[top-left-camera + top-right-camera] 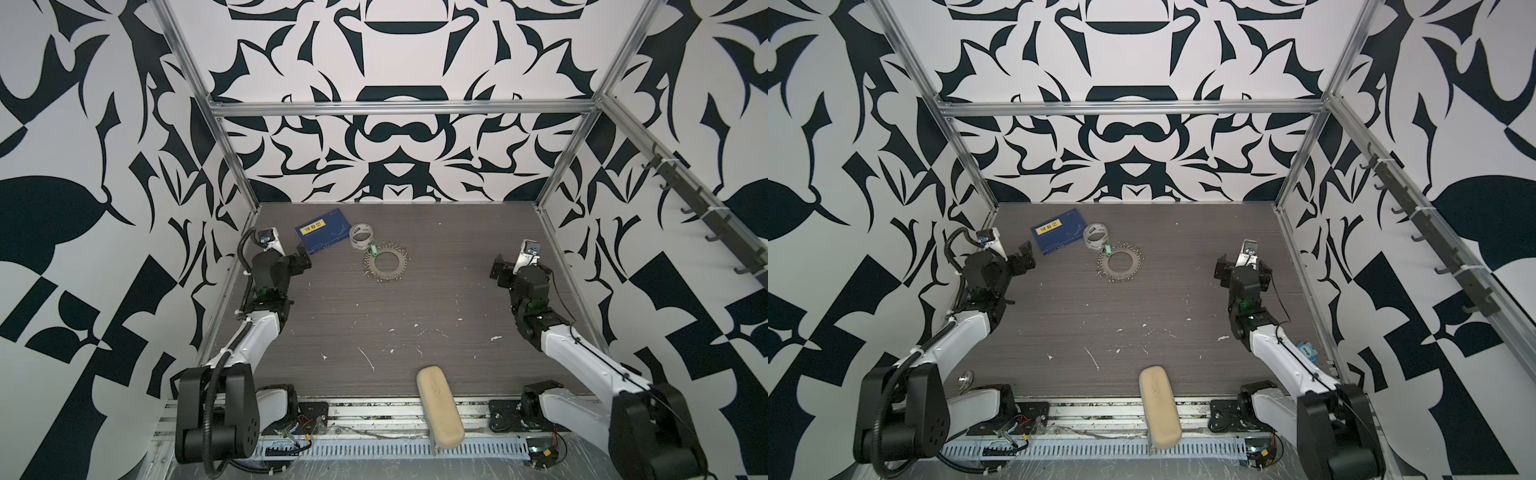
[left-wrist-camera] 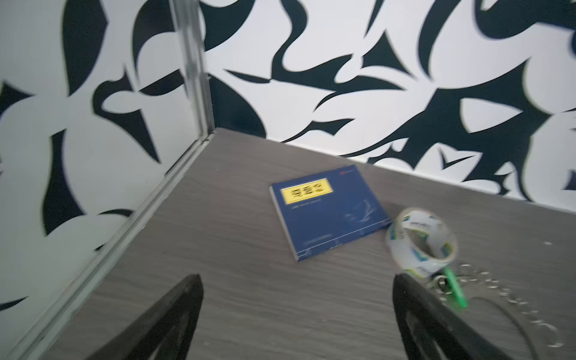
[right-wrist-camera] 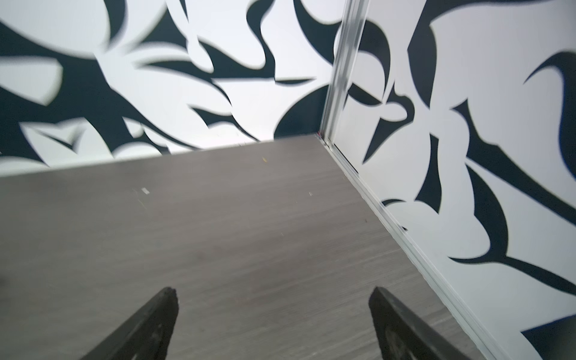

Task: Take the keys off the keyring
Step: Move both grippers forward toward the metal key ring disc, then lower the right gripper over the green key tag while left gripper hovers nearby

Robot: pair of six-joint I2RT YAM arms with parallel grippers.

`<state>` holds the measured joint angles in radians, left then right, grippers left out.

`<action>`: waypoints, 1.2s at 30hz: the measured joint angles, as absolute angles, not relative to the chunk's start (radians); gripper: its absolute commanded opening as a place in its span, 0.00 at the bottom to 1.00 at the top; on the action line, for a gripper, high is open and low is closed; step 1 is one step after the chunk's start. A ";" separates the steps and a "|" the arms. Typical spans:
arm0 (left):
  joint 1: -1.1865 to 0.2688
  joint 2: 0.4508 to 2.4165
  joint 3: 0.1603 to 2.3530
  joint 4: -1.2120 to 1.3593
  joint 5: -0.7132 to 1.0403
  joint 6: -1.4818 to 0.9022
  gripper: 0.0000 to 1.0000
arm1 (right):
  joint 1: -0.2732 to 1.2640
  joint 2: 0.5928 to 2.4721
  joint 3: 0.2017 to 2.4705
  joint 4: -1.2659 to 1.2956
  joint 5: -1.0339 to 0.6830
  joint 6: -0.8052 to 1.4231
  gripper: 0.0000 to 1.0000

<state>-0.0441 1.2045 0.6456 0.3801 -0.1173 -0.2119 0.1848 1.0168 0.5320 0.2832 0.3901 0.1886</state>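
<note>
Both top views show the keyring [image 1: 403, 268] [image 1: 1137, 266] lying flat on the tabletop [image 1: 415, 316], toward the far edge and a little left of the middle. We judge that it lies flat so its fringe of wire loops spreads out and can be reached from above. The key [image 1: 373, 250] [image 1: 1107, 250] sits at the ring's far-left rim, just beside the tape roll [image 1: 360, 236]. In the left wrist view the key [image 2: 455, 288] appears hooked to a loop, though blur keeps us from seeing the link itself. So we take the task as not yet begun.

A blue book [image 1: 322, 235] lies left of the tape, nearer the far left corner, and a beige case [image 1: 439, 405] hangs over the near edge. We judge neither matters for the work.

We see the left arm [image 1: 270, 270] by the left edge and the right arm [image 1: 523, 278] by the right edge, well apart from the ring, which leaves the middle free. The left jaws stand wide apart, holding and touching nothing, aimed toward the book. The right jaws are likewise spread and empty, facing the far right corner.
</note>
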 measured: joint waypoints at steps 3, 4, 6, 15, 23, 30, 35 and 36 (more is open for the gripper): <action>-0.164 1.231 0.739 0.251 -0.114 -0.256 0.99 | 0.189 1.001 0.624 0.101 0.297 0.273 1.00; -0.211 1.259 0.779 0.205 -0.109 -0.275 0.99 | 0.193 1.008 0.646 0.040 0.257 0.307 1.00; -0.280 1.329 0.848 0.142 -0.090 -0.305 0.99 | 0.211 1.029 0.671 -0.057 0.189 0.362 1.00; -0.492 1.736 1.195 -0.098 0.040 -0.384 0.99 | 0.346 1.100 0.677 -0.285 0.031 0.509 1.00; -0.542 1.966 1.423 -0.233 0.143 -0.385 0.99 | 0.348 1.128 0.694 -0.339 0.007 0.542 1.00; -0.548 2.060 1.505 -0.298 0.207 -0.387 0.99 | 0.348 1.176 0.723 -0.349 -0.007 0.541 1.00; -0.556 2.126 1.564 -0.307 0.236 -0.397 0.99 | 0.348 1.192 0.731 -0.363 -0.019 0.535 1.00; -0.558 2.137 1.573 -0.307 0.239 -0.397 0.99 | 0.348 1.193 0.733 -0.366 -0.021 0.534 1.00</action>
